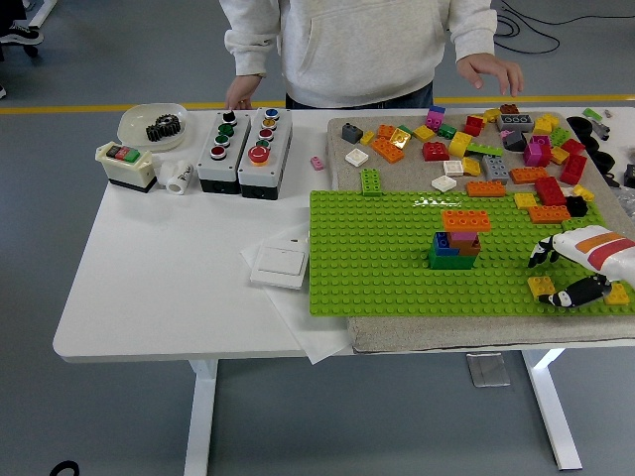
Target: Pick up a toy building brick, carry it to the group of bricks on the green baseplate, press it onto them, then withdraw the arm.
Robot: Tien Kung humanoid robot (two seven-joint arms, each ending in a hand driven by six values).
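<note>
A green baseplate (387, 268) lies on a grey mat. On it stands a small stack of bricks (456, 242), green at the bottom, blue and brown on it, pink above, with an orange brick on top. My right hand (558, 278) reaches in from the right edge over the baseplate's right end, fingers spread and holding nothing. A yellow brick (541, 287) lies between its fingers on the plate. Another yellow brick (617, 294) lies beside the hand. Many loose bricks (476, 149) lie on the mat behind the baseplate. My left arm is out of view.
Two button boxes (243, 152), a switch box (126, 165), a bowl with a gear (154, 124) and a white wall switch (278, 264) are at the left. A person stands at the far side, one hand (241, 96) at the button boxes, the other (491, 71) over the loose bricks.
</note>
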